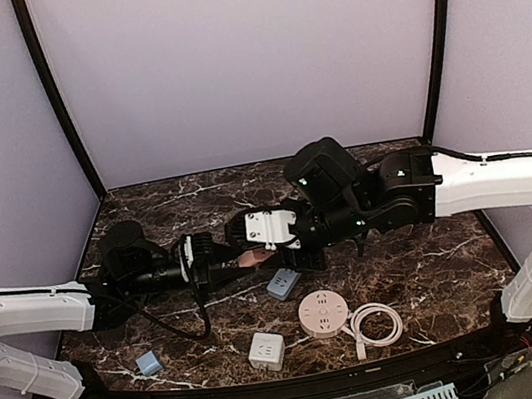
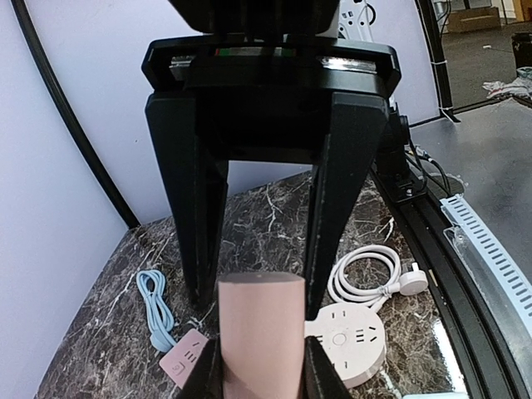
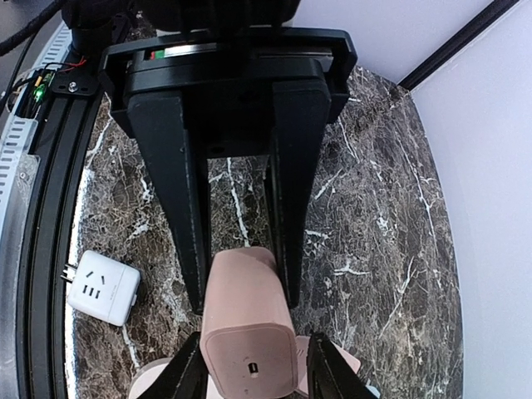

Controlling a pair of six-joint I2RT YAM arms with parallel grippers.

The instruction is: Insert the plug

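A pink block-shaped plug (image 1: 250, 260) hangs above the table's middle, between my two grippers, which face each other. My left gripper (image 2: 262, 353) is shut on one end of the plug (image 2: 259, 332); from above, this gripper (image 1: 228, 264) reaches in from the left. My right gripper (image 3: 258, 353) has a finger on each side of the other end of the plug (image 3: 248, 332), where a small port shows. A thin gap remains on one side. From above, the right gripper (image 1: 272, 251) comes in from the right.
On the marble table (image 1: 428, 265) lie a grey-blue socket block (image 1: 282, 283), a round power strip (image 1: 322, 312) with a coiled white cable (image 1: 377, 324), a white socket cube (image 1: 267, 351) and a small blue block (image 1: 149, 362). A pink socket block (image 2: 184, 356) and blue cable (image 2: 154, 307) lie below.
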